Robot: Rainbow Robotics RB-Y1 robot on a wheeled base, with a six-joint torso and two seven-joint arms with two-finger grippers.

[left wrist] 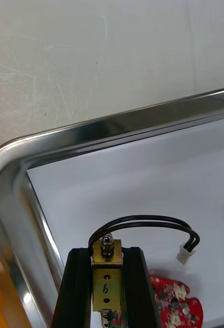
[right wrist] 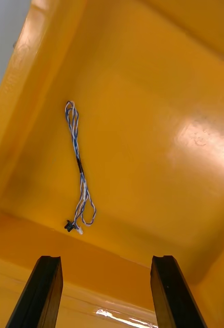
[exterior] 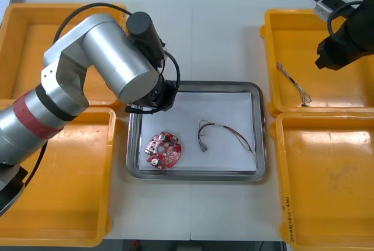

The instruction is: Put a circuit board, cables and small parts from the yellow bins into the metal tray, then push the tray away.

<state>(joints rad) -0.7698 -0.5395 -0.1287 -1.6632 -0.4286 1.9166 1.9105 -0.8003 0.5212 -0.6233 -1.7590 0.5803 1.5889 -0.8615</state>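
Inside the left hand [left wrist: 106, 252], small metal part [left wrist: 105, 289] partly hidden.

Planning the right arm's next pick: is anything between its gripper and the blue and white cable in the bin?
Nothing visible. The right gripper hangs open above the yellow bin, whose floor holds just the blue and white cable.

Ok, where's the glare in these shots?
Right wrist view: bright patches on the yellow bin floor beyond the open right tool. Left wrist view: the metal tray rim gleams past the left tool, shut on a small metal part.
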